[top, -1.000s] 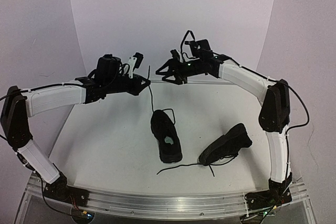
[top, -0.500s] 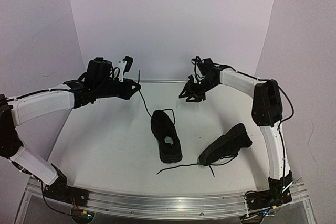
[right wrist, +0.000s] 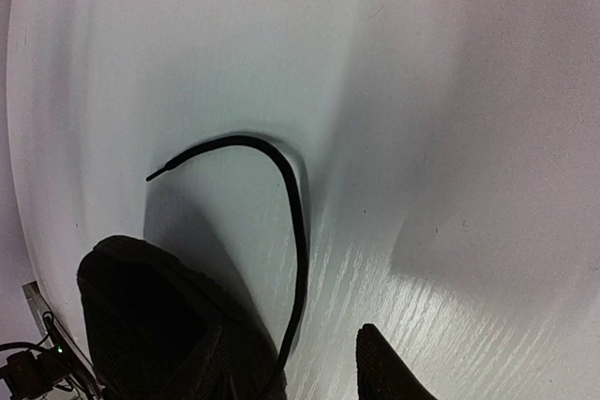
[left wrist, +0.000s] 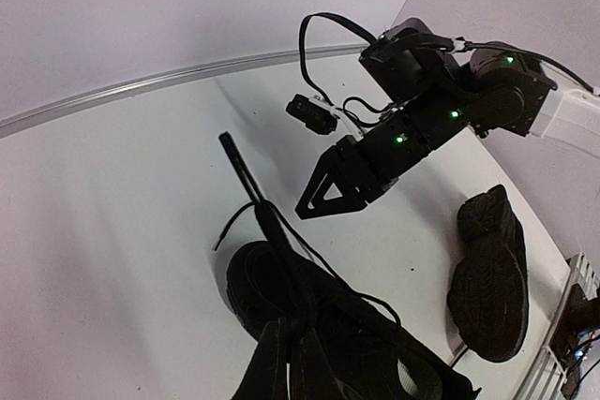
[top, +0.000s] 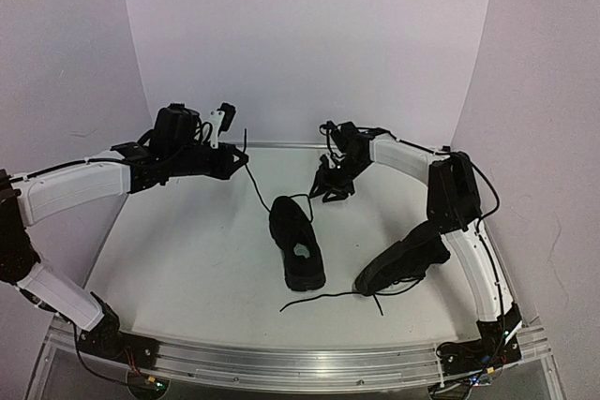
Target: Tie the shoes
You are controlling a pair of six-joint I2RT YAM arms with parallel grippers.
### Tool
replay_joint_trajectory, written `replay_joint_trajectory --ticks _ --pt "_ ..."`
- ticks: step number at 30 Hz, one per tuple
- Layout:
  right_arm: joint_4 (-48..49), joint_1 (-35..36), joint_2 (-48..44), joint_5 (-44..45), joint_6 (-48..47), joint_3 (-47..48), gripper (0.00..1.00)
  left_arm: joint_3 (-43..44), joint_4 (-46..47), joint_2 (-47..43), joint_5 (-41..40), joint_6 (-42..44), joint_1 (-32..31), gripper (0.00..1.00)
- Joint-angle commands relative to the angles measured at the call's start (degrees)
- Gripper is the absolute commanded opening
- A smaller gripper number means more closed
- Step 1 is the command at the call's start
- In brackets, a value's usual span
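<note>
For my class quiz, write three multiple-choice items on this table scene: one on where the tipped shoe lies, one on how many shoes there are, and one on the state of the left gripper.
1. In the top view, where is the shoe lying on its side relative to the upright shoe?
A. To its left
B. To its right
C. Stacked on it

2. How many shoes lie on the table?
A. One
B. Two
C. Three

3. The left gripper is:
A. open and empty
B. shut on a sole
C. shut on a lace

Answers:
1 B, it shows to the right of the upright one in that view.
2 B, only those two show.
3 C, its fingers pinch the lace that runs down to the upright shoe.
</note>
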Motion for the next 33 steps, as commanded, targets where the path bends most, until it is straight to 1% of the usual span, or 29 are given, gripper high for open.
replay_joint_trajectory --ticks 1,8,13,15,19,26,31,32,33 --pt "-0.9 0.7 3.7 2.1 -0.6 4.7 0.43 -0.1 -0.3 -2.6 -0.9 0.3 0.2 0.0" --pt "-0.8 1.7 7.2 3.4 -0.9 8.7 0.43 0.4 -1.0 -2.7 -1.2 0.9 0.2 0.0" --pt "-0.9 2.7 8.6 6.3 -2.0 10.0 0.43 0.2 -1.1 -2.9 -1.5 0.8 0.2 0.0" --pt "-1.0 3.2 8.8 7.9 -3.0 9.8 0.43 0.2 -1.3 -3.0 -1.8 0.9 0.2 0.0" --pt "-1.7 4.6 8.6 13.7 -6.0 8.9 0.4 0.4 -1.7 -3.1 -2.1 1.0 0.2 0.0" --pt "-5.8 7.1 10.2 24.4 -9.7 9.8 0.3 0.5 -2.3 -3.0 -2.5 1.0 0.2 0.0" --pt "-6.2 8.3 11.2 27.2 -10.9 9.7 0.25 0.7 -2.6 -2.7 -2.6 1.0 0.2 0.0" --pt "-6.2 8.3 11.4 27.1 -10.6 9.7 0.21 0.9 -2.7 -2.5 -2.6 1.0 0.2 0.0" --pt "-6.2 8.3 11.6 26.9 -10.3 9.8 0.15 1.1 -2.8 -2.3 -2.7 1.0 0.2 0.0"
